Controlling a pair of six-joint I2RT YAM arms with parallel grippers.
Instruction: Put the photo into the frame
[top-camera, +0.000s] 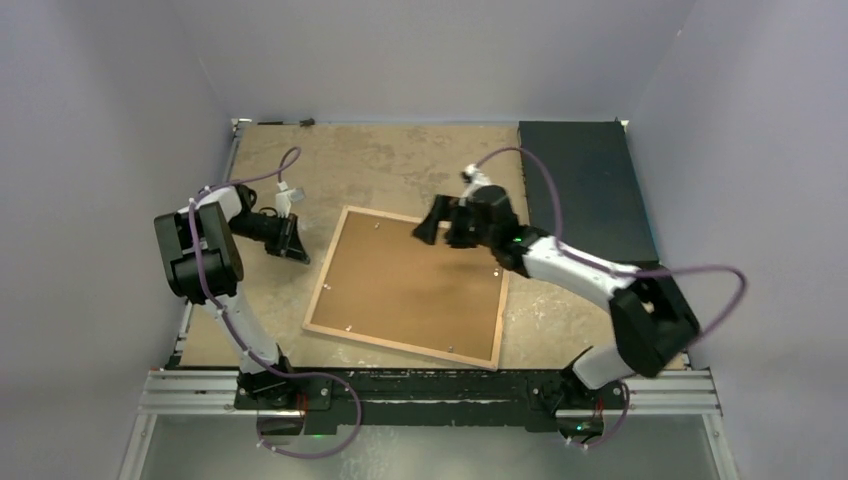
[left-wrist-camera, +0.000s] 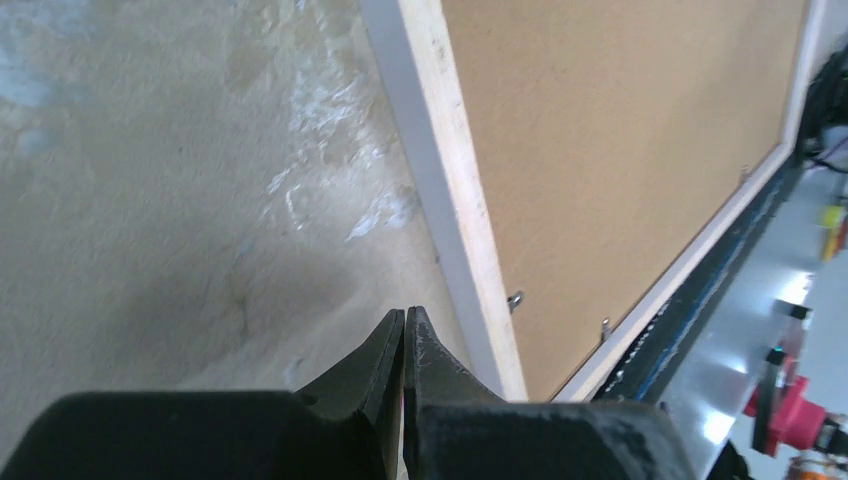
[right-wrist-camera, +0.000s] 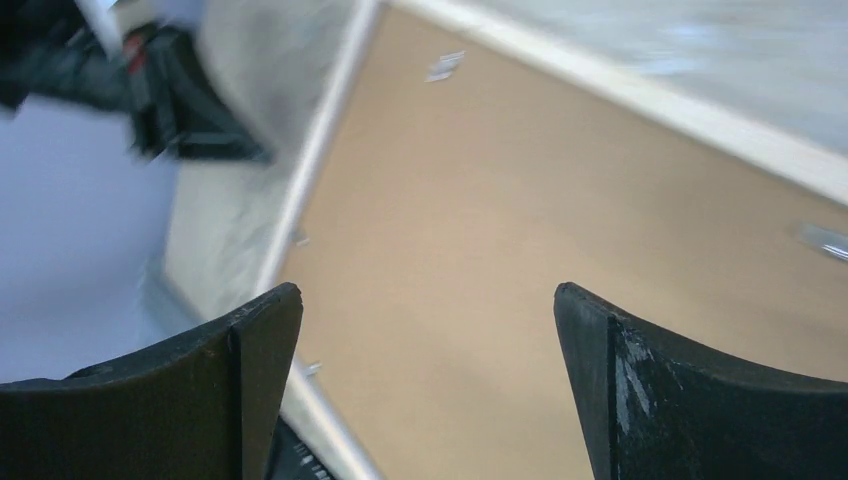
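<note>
The worn tan table (top-camera: 400, 160) takes up the middle of the top view. The frame (top-camera: 324, 270) lies flat at its centre, back side up and a little askew, with its lower right corner close to the table's near edge. A plain brown backing board (top-camera: 410, 285) fills the frame. The photo shows in no view, so I cannot tell whether it lies under that board. A black mat (top-camera: 585, 190) occupies the upper right, near the frame's right corner. The left gripper (left-wrist-camera: 404, 330) sits low at centre left, clenched on nothing, its tips just beside the frame's pale wood rail. The right gripper (right-wrist-camera: 428, 300) hovers over the upper part of the board with fingers spread wide and empty. Small metal clips (left-wrist-camera: 515, 299) dot the rail's inner edge. The frame looks stiff and light, and its pane is probably fragile, so the wood rail is the safer hold. The board sits flush and would likely need prying at an edge once the clips are turned. Open room lies above and to the left of the frame; there is little below it or toward the mat.
</note>
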